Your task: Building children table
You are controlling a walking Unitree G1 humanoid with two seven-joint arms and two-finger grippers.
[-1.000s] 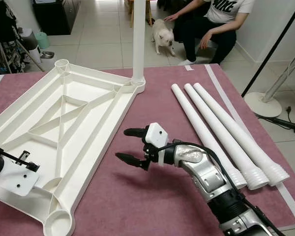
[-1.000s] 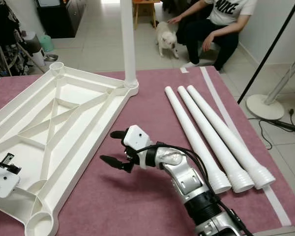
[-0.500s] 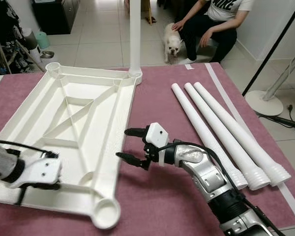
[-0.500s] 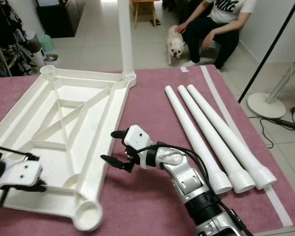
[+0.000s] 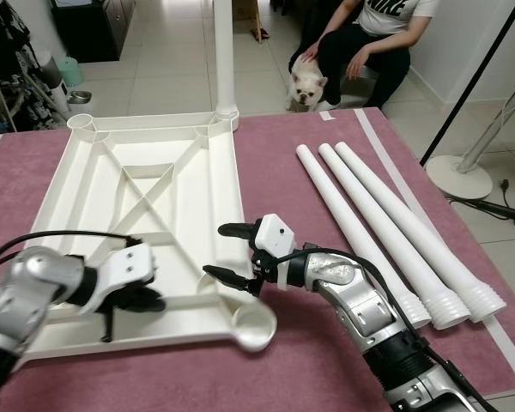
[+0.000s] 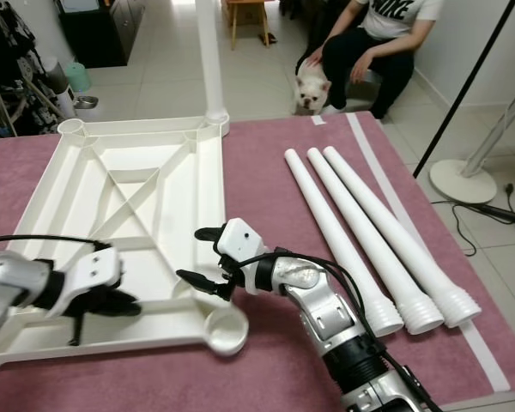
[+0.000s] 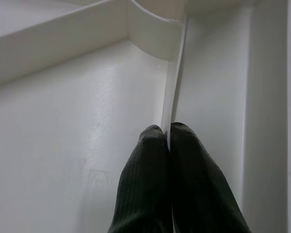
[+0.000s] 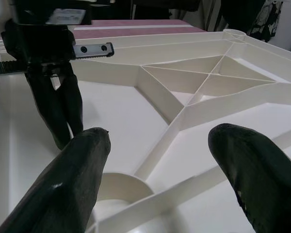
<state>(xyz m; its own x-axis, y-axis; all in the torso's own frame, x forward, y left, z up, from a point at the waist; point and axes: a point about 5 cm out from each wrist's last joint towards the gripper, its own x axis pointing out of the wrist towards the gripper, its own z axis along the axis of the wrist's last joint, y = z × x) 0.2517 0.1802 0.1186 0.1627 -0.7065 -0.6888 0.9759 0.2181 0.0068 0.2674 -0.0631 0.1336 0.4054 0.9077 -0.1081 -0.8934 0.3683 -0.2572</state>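
Tabletop [image 5: 137,206] upside down on my desk [image 5: 283,180], left claw [image 7: 167,133] pinched on an inner rib, right claw [image 5: 226,251] spread wide at its near corner socket [image 5: 253,324], three legs [image 5: 386,227] lying right.

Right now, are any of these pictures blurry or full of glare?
Left eye view: evenly lit but the moving left claw is blurred, with soft shine on the floor tiles. Left wrist view: the black fingers look soft up close, with a pale sheen on the white tabletop. Right wrist view: its near fingers are blurred.
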